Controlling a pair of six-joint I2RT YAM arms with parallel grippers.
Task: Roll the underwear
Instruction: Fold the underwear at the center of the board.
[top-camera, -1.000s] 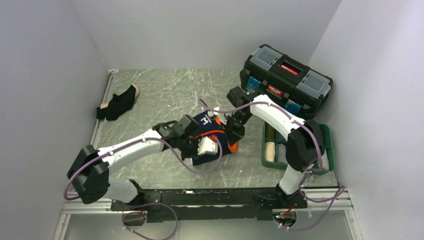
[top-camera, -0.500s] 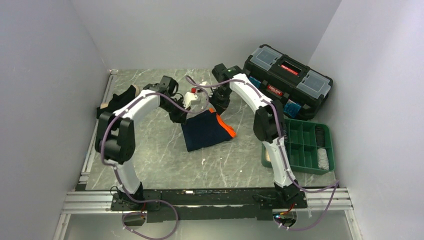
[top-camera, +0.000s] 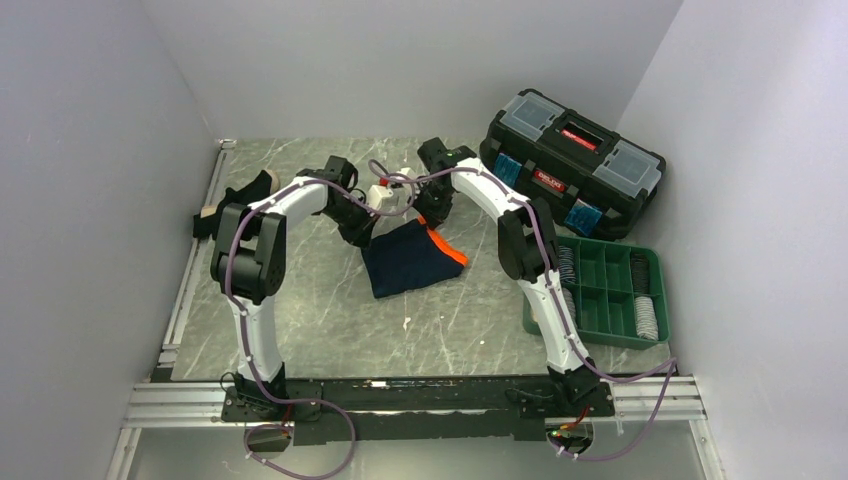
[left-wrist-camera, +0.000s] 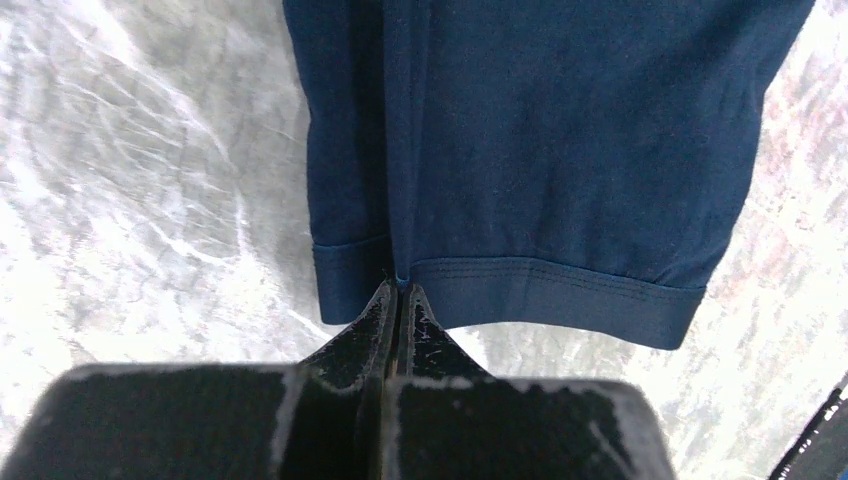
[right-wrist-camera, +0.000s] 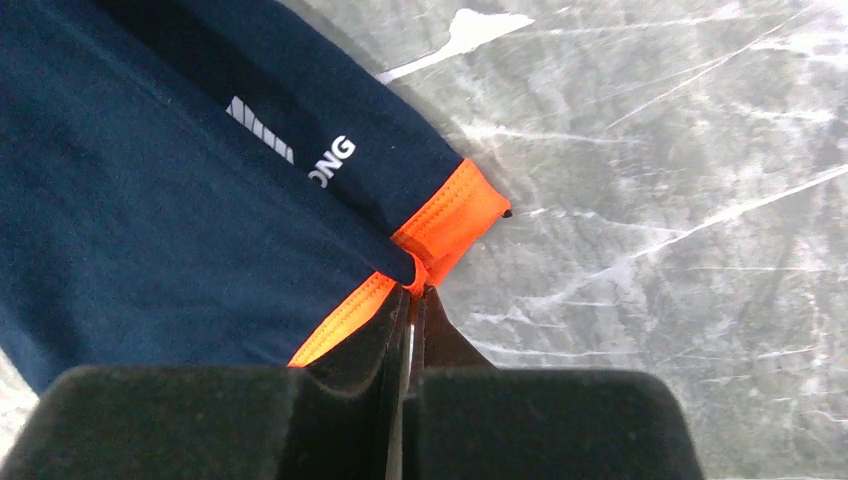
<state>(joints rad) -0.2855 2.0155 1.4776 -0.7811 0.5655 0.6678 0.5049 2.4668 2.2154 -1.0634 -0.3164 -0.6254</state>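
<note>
Left gripper (left-wrist-camera: 398, 287) pinches the hem, right gripper (right-wrist-camera: 412, 292) the waistband; dark navy, orange-banded cloth underwear (top-camera: 410, 262) lies toward six o'clock from both.

a: fig. 1: what bounds the workspace?
b: three plain pale-grey walls: a back wall (top-camera: 420, 60), a left wall (top-camera: 90, 150) and a right wall (top-camera: 760, 120).
a: and below?
b: a desk (top-camera: 330, 310) with a grey, white-veined marble pattern, edged by a metal rail (top-camera: 180, 405) along the near side and a second rail (top-camera: 190, 270) at left. light soft and even; shadows faint.
</note>
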